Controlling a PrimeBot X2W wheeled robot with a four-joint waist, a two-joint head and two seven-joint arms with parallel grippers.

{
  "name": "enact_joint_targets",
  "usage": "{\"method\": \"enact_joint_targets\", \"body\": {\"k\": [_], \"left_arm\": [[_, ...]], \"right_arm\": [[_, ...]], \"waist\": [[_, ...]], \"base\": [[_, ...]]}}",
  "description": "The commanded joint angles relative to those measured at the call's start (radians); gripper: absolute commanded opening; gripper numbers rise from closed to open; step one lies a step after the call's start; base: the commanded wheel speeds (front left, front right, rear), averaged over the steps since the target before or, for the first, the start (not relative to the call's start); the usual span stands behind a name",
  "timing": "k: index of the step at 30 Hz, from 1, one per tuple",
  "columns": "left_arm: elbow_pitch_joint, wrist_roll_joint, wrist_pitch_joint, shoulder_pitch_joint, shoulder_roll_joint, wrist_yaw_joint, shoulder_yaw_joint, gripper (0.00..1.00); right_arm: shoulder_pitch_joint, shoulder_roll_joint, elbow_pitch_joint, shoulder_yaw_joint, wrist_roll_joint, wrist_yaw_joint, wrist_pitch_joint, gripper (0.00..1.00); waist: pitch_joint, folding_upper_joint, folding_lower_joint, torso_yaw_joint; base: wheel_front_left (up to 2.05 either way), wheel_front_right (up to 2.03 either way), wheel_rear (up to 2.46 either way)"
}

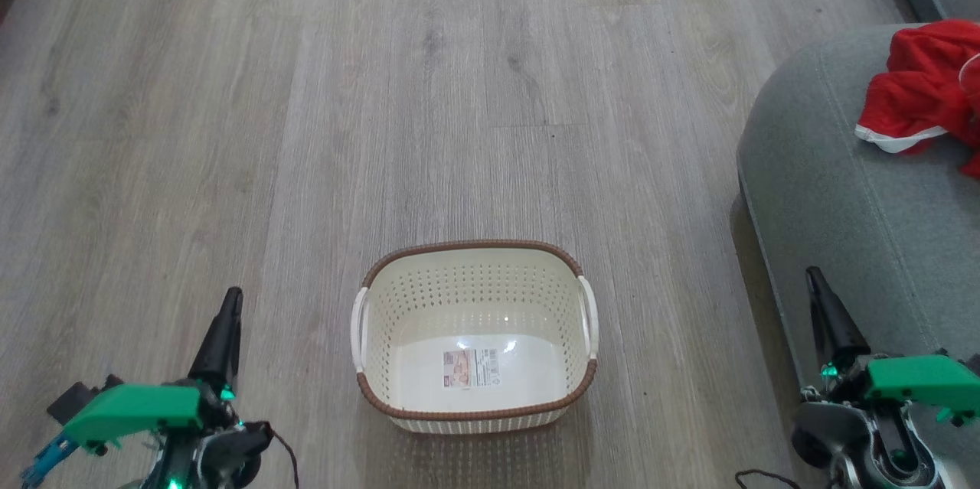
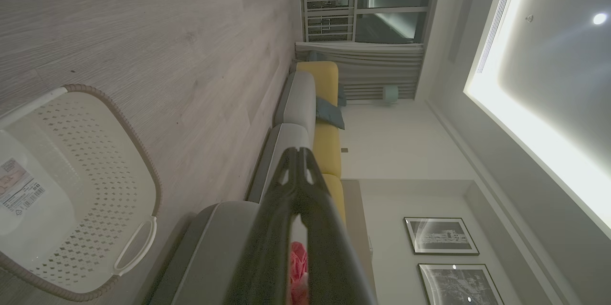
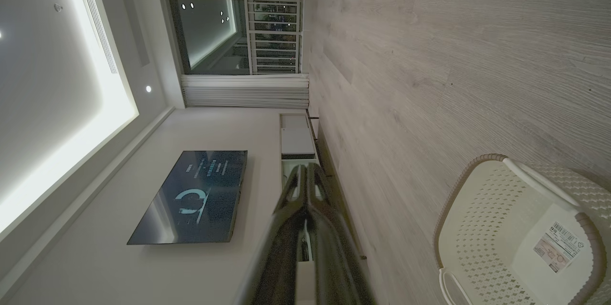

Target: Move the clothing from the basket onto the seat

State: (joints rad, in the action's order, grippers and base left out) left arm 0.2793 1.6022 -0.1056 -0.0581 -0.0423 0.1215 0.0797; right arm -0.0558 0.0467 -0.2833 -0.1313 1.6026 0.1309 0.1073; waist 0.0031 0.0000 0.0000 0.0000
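Both pairs of jaws are pressed together with nothing in them. On the left jaws the two dark fingers (image 1: 220,340) taper to a single point, and the fingers (image 1: 831,321) of the right jaws do the same. Both sets point away from the robot, well above the wooden floor (image 1: 306,91).

The basket (image 1: 475,246) stands on the floor between the two pairs of jaws, its far rim a little ahead of their tips. It is nearer the left jaws than the right ones and touches neither. It sits upright, its pale bottom and the sticker (image 1: 470,368) on it in plain sight. From the left wrist it lies off to the inner side of the left jaws (image 2: 95,162). From the right wrist it lies off to the inner side of the right jaws (image 3: 482,209).

The clothing (image 1: 919,87) lies crumpled on the seat (image 1: 827,183), well ahead of the right jaws and to their outer side, far from the basket. A white-trimmed edge hangs toward the seat's rounded corner. The seat's front runs close by the right jaws; whether they touch it I cannot tell. Through the slit between the left fingers a scrap of red (image 2: 298,259) shows on the grey cushion beyond.

Past the right jaws' tips a television (image 3: 191,195) hangs on the far wall.
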Motion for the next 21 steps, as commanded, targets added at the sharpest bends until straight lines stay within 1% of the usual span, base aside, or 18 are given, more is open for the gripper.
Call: {"method": "enact_joint_targets", "body": {"k": [1,21], "left_arm": [[-0.034,0.006,-0.008,-0.050,-0.008,0.009,0.034,0.00],[-0.034,0.007,-0.008,-0.050,-0.008,0.009,0.034,0.00]], "right_arm": [[-0.052,0.004,0.039,0.018,0.006,0.000,0.006,0.00],[-0.052,0.004,0.039,0.018,0.006,0.000,0.006,0.00]], "waist": [[0.000,0.0000,0.0000,0.000],[0.000,0.0000,0.0000,0.000]], "base": [[0.00,0.00,0.00],[0.00,0.00,0.00]]}}
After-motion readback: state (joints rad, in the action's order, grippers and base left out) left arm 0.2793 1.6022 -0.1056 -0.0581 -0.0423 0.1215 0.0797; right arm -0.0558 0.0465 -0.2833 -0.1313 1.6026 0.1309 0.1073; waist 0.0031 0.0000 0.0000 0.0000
